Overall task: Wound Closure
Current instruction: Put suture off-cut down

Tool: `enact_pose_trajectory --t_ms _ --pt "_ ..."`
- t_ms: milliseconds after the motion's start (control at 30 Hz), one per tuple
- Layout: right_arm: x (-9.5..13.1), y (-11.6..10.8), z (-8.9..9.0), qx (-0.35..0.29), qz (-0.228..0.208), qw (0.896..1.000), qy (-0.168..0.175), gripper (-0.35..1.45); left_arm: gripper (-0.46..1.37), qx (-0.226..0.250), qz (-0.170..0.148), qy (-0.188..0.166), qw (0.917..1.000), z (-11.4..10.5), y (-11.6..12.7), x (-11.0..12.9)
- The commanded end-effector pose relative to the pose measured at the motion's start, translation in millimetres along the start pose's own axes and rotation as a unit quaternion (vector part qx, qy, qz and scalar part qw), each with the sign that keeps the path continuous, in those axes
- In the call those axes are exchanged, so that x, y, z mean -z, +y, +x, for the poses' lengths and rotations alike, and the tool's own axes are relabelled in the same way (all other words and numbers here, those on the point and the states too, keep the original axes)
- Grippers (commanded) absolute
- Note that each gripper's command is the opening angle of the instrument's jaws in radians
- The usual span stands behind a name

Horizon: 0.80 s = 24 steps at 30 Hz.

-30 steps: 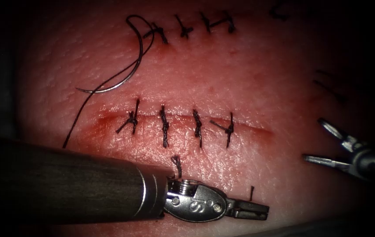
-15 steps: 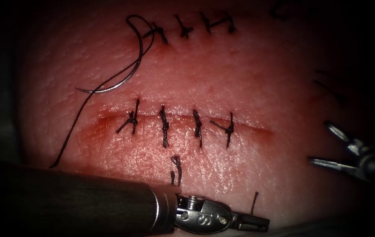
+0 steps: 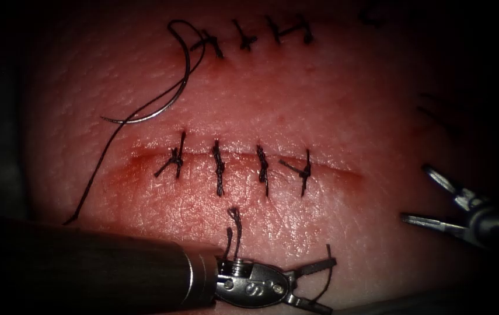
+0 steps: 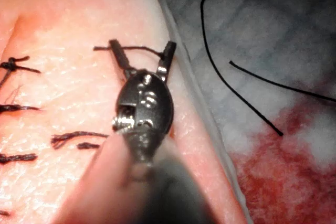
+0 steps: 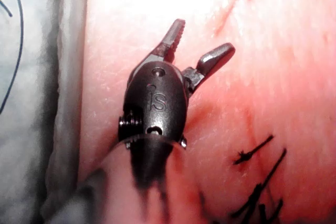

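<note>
The cut point(image 3: 319, 170) runs across the tissue point(image 3: 331, 105) and is crossed by several dark stitches point(image 3: 219, 166). The curved needle point(image 3: 173, 99) lies loose on the tissue's surface above the cut's left end, held by neither tool. Its thread point(image 3: 94, 175) trails down to the left. My left tool point(image 3: 331, 286) lies below the cut with jaws open. A short cut end of thread point(image 3: 328, 251) runs between its fingertips point(image 4: 114, 45), ungripped. At the right my right tool point(image 3: 414, 193) stands open and holds nothing; its jaws point(image 5: 205, 35) hover over bare tissue.
A second row of stitches point(image 3: 243, 39) sits near the top. A frayed thread end point(image 3: 236, 224) lies below the cut by the left tool's wrist. Loose thread pieces point(image 4: 220, 77) lie on the stained cloth point(image 4: 294, 177) beside the tissue's edge.
The left tool's jaws, shut on the short thread end a second ago, have opened and let it go. The tool slid down and slightly left. The right tool barely shifted.
</note>
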<state>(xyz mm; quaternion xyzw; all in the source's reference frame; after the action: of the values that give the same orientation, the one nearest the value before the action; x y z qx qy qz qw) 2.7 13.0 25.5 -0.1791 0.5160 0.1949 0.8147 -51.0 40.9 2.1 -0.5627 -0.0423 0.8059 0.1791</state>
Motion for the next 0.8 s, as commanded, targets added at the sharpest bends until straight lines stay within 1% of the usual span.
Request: enact_pose_trajectory --t_ms 33,67,100,300,467,500,600,633,667,700,733,800 --pt "0.0 -0.2 0.3 -0.001 0.005 1.0 -0.001 1.43 0.63 0.0 0.007 -0.006 1.0 0.0 0.1 0.5" --pt "0.0 -0.2 0.4 -0.001 0.005 1.0 -0.001 1.43 0.63 0.001 0.008 -0.007 0.9999 0.0 0.1 0.7" --pt "0.0 -0.4 0.8 -0.002 0.008 1.0 0.0 1.42 0.63 0.002 0.014 -0.009 0.9999 -0.2 0.1 1.3" --pt "-0.5 -0.5 1.7 -0.006 0.016 1.0 0.001 1.42 0.75 0.004 0.022 -0.014 0.9996 -0.7 -0.3 2.4" --pt "-0.6 -0.4 1.8 -0.007 0.017 1.0 0.001 1.42 1.07 0.004 0.04 -0.079 0.9961 0.2 -0.4 3.2" --pt "-0.6 -0.4 1.8 -0.006 0.017 1.0 0.001 1.42 1.13 0.006 0.043 -0.087 0.9953 0.6 -0.4 3.4" --pt "-0.7 -0.6 1.7 -0.006 0.016 1.0 0.002 1.43 1.19 0.019 0.055 -0.091 0.9942 2.1 -0.5 3.8" --pt "-0.7 -0.7 1.7 -0.006 0.015 1.0 0.003 1.43 1.21 0.024 0.059 -0.092 0.9937 2.7 -0.5 3.9" --pt "-0.7 -0.8 1.6 -0.005 0.016 1.0 0.004 1.43 1.22 0.025 0.059 -0.093 0.9935 3.8 -0.5 4.1" --pt "-0.7 -0.8 1.5 -0.005 0.017 1.0 0.003 1.43 1.22 0.022 0.057 -0.094 0.9937 4.3 -0.5 4.2" --pt "-0.8 -1.0 1.4 -0.004 0.017 1.0 0.002 1.43 1.25 0.02 0.056 -0.096 0.9936 5.5 -0.5 4.4" --pt "-0.9 -1.2 1.2 -0.003 0.019 1.0 0.001 1.43 1.27 0.011 0.055 -0.094 0.994 6.8 -0.7 4.7"
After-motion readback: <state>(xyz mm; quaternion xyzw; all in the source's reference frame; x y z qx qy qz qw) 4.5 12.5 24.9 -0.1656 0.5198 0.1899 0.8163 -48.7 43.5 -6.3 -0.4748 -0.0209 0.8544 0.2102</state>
